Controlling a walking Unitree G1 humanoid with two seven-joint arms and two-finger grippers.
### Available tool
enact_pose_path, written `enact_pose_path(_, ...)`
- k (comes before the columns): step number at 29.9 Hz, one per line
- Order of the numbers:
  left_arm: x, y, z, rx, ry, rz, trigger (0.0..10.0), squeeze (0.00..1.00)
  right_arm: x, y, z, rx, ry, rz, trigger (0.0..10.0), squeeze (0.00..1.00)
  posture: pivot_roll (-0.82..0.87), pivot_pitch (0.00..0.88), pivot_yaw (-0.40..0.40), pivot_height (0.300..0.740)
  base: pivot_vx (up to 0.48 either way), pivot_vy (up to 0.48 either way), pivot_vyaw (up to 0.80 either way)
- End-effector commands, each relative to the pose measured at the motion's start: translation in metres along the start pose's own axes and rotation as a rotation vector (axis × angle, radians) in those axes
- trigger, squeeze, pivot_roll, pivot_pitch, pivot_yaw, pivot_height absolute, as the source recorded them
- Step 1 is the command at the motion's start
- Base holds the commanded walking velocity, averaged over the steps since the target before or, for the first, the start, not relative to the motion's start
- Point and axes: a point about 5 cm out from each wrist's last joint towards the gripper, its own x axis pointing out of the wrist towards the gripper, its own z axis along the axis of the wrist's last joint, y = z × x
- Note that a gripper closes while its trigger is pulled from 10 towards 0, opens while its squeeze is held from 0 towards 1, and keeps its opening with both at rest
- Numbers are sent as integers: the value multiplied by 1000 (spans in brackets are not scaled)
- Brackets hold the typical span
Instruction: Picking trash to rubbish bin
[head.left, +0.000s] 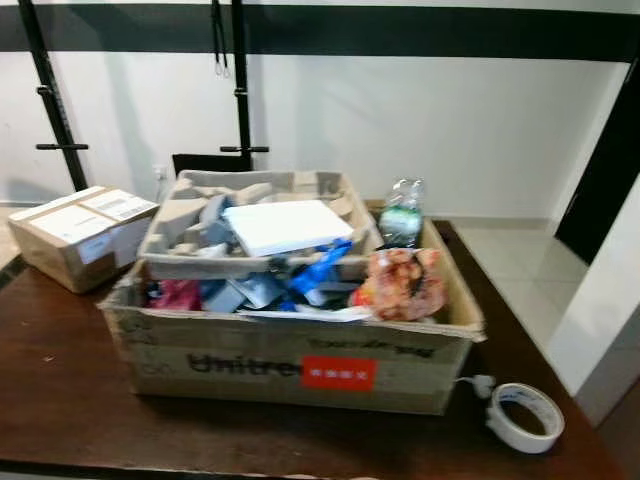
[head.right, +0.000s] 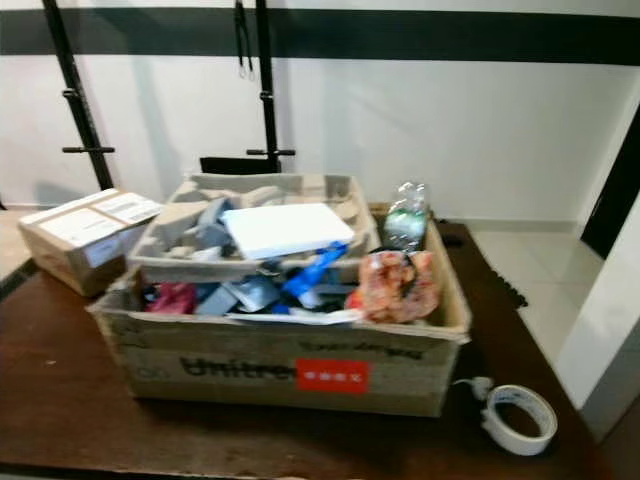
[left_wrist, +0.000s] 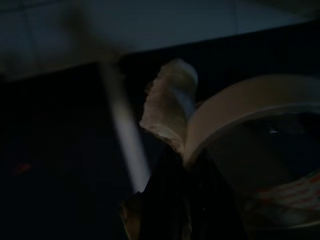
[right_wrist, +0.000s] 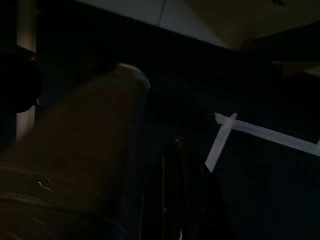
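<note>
An open cardboard box (head.left: 290, 362) heaped with trash stands on the dark brown table (head.left: 60, 400). In it lie a grey pulp tray (head.left: 165, 240), a white flat box (head.left: 285, 226), a clear plastic bottle (head.left: 402, 212), a crumpled orange-pink wrapper (head.left: 402, 285) and blue scraps (head.left: 318, 272). The left wrist view is dark: my left gripper (left_wrist: 176, 159) looks shut on the rim of a beige tape roll (left_wrist: 235, 107) with a torn end (left_wrist: 167, 105). In the dark right wrist view my right gripper (right_wrist: 181, 145) hangs shut, its fingers drawn to one point.
A white tape roll (head.left: 525, 417) lies on the table's front right corner. A small sealed carton (head.left: 80, 235) sits at the left. Black stand poles (head.left: 240, 90) rise by the white wall behind. Tiled floor (head.left: 520, 270) lies beyond the table's right edge.
</note>
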Motion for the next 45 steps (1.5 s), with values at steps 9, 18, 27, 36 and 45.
enact_pose_path(9,0,-2,-10,3,43,-16,10000,0,1,5,-8,7,35,0,10000,0,-98,93,-24,740,0,480,0)
enact_pose_path(18,-1,1,-8,10,34,13,10000,0,-2,0,-24,10,57,-9,10000,0,-98,92,-27,740,0,405,0)
enact_pose_path(27,0,3,9,16,-20,-2,10000,0,-1,1,-17,6,52,-13,10000,0,-98,93,-29,740,0,0,0)
enact_pose_path(36,1,2,11,22,-13,-4,10000,0,-7,-10,-38,9,69,-20,10000,0,-100,94,-27,740,0,0,0)
enact_pose_path(45,1,1,16,28,-29,-9,10000,0,-8,-13,-37,29,76,-22,10000,0,-100,93,-23,740,0,0,-339)
